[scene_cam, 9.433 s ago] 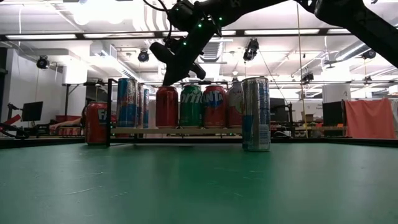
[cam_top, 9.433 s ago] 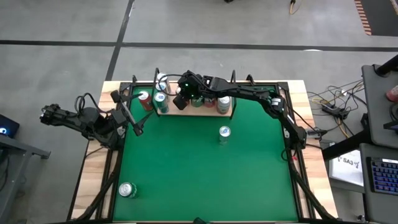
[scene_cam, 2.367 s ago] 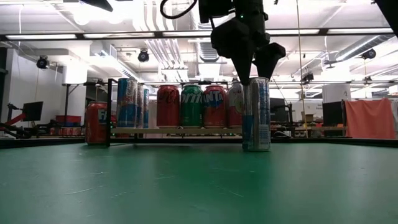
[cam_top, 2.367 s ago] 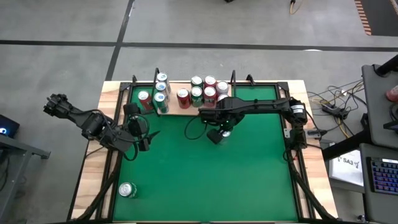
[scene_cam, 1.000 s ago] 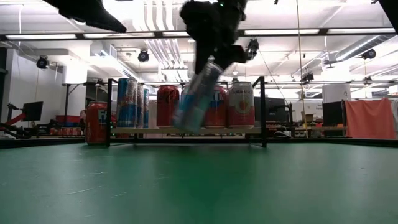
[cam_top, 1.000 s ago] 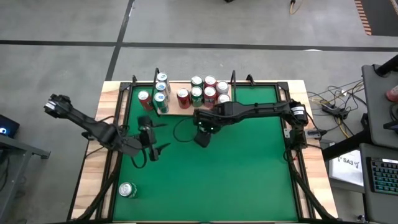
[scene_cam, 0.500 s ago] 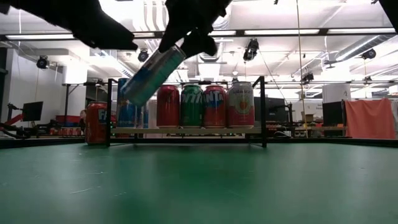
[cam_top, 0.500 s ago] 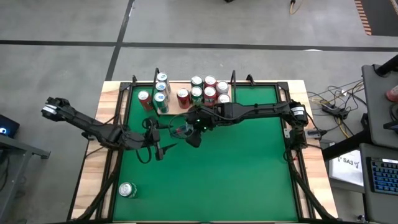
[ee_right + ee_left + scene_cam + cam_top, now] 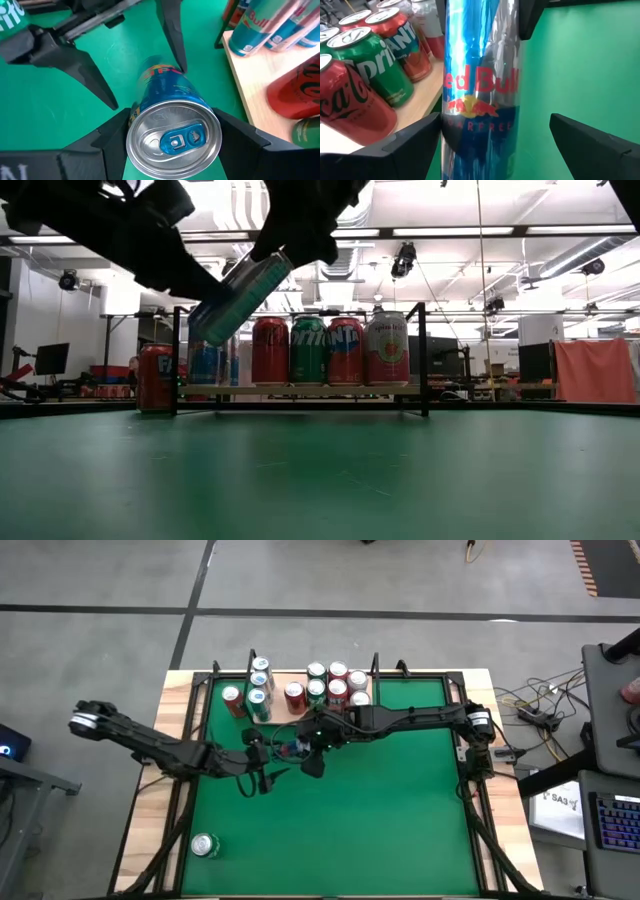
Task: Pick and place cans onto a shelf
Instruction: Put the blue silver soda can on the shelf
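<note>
A blue-and-silver can (image 9: 289, 748) hangs tilted above the green table, with my right gripper (image 9: 172, 116) shut on its top end. My left gripper (image 9: 495, 119) is open, with one finger on each side of the can's lower end (image 9: 208, 328); whether a finger touches the can, I cannot tell. The shelf (image 9: 300, 389) stands at the far edge with red, green and blue cans (image 9: 308, 350) upright on its board. A red can (image 9: 155, 378) stands on the table just left of the shelf. Another can (image 9: 205, 845) stands near the table's near left corner. My right gripper pinches the can's top end between its two fingers (image 9: 102, 145), one on each side just below the silver rim (image 9: 131, 132). The fingers come from the table's right, slanting down, and lie along the can. The can is lifted clear, its bottom slanting down toward the left.
The shelf's black wire uprights (image 9: 421, 358) rise at its ends. My two arms meet over the table's far middle (image 9: 280, 752). Open green surface (image 9: 380, 820) lies toward the near and right sides. Beyond the table are desks and equipment.
My right gripper has carried the can up and toward the table's left, tipping it from near upright to a steep slant, bottom end toward the left. My left gripper has come down and toward the can, and its open fingers now stand on either side of the can's lower end.
</note>
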### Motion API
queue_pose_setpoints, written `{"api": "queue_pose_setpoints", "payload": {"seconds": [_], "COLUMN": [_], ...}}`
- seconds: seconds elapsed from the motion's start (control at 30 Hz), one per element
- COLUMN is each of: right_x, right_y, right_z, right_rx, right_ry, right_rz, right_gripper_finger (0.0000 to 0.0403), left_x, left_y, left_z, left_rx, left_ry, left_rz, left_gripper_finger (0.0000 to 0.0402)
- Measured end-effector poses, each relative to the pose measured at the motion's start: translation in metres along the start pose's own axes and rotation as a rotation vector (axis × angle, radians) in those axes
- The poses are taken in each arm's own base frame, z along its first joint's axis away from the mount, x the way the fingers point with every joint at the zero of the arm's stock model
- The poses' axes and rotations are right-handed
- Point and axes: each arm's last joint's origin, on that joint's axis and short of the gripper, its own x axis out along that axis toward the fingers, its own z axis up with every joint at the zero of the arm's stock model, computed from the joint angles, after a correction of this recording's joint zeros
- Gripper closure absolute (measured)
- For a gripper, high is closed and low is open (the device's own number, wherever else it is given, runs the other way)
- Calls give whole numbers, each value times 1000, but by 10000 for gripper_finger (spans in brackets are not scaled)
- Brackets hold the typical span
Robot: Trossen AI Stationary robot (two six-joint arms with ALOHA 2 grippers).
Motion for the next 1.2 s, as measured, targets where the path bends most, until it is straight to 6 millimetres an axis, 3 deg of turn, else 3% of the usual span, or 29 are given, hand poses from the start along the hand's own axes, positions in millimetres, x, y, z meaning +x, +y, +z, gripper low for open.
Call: {"api": "queue_pose_setpoints", "payload": {"seconds": [0.37, 0.5, 0.67, 0.9, 1.1, 1.2], "right_x": [0, 0, 0, -1, -8, -19], "right_y": [3, 3, 3, 3, 2, 1], "right_z": [1, 0, 0, 2, 5, 10], "right_rx": [-78, -97, -114, -136, -106, -101], "right_ry": [-12, -7, -8, -17, -43, -74], "right_rz": [5, 6, 5, 4, -8, -13], "right_gripper_finger": [175, 175, 175, 173, 62, 38], "left_x": [15, 15, 14, 12, 10, 9], "left_y": [-4, -4, -3, -2, 1, 3], "left_z": [-5, -6, -5, -2, 4, 4], "left_rx": [20, 22, 20, 25, 3, -8], "left_ry": [27, 28, 21, 6, -42, -63], "left_rz": [48, 58, 64, 98, 186, 249], "left_gripper_finger": [54, 102, 199, 199, 199, 199]}}
